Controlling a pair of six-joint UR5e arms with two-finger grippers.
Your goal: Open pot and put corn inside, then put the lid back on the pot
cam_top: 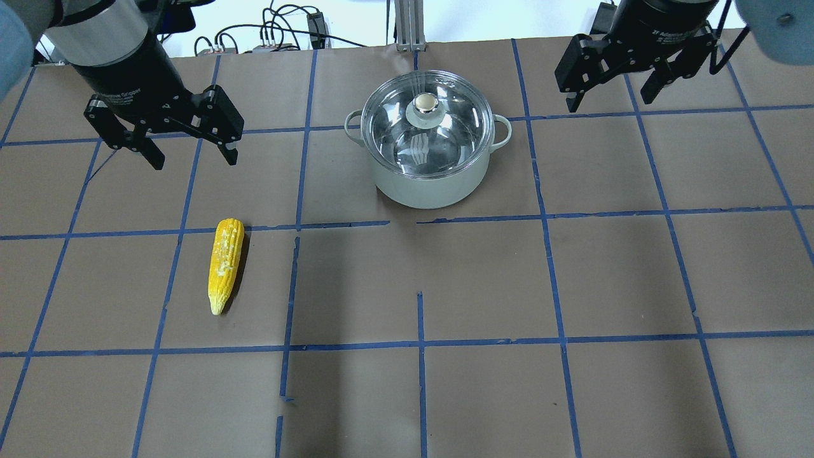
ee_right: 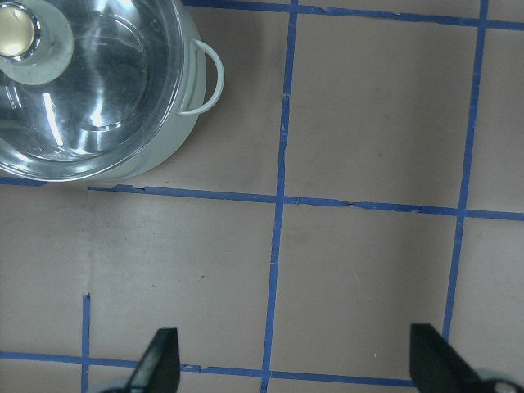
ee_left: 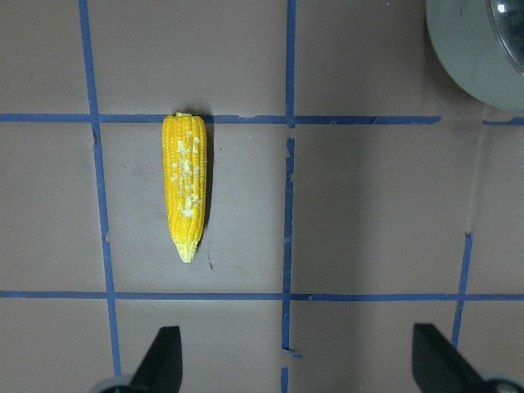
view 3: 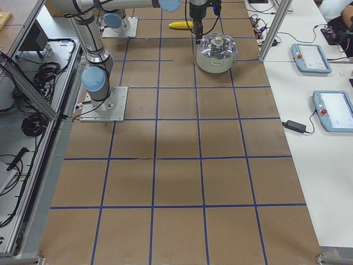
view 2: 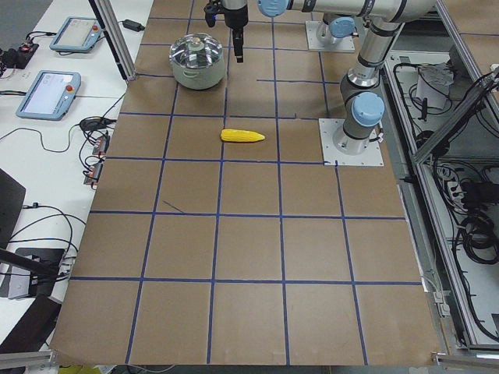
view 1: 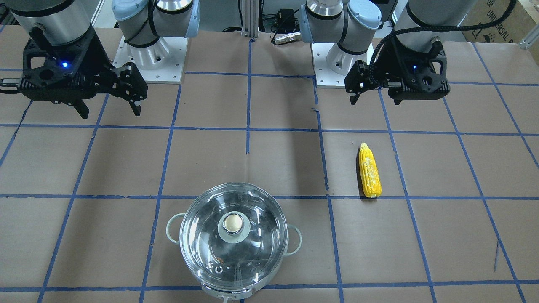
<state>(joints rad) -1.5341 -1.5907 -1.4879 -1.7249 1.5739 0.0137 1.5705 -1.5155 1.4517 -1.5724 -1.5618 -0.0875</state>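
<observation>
The pot (view 1: 227, 293), lid (view 1: 210, 227) on, is sitting nearer the right gripper (cam_top: 609, 102).
Both grippers are hanging open, empty; the corn (view 1: 369, 171) is lying near the left gripper (cam_top: 193, 160).

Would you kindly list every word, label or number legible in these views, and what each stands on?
"UNIVERSAL R": brown cardboard box beyond the table, cut off.
White print on the black left gripper and right gripper: too small to read.
Grey tablet screens: blurred.
Shiny steel pot, clear glass lid, yellow corn: none seen.
</observation>
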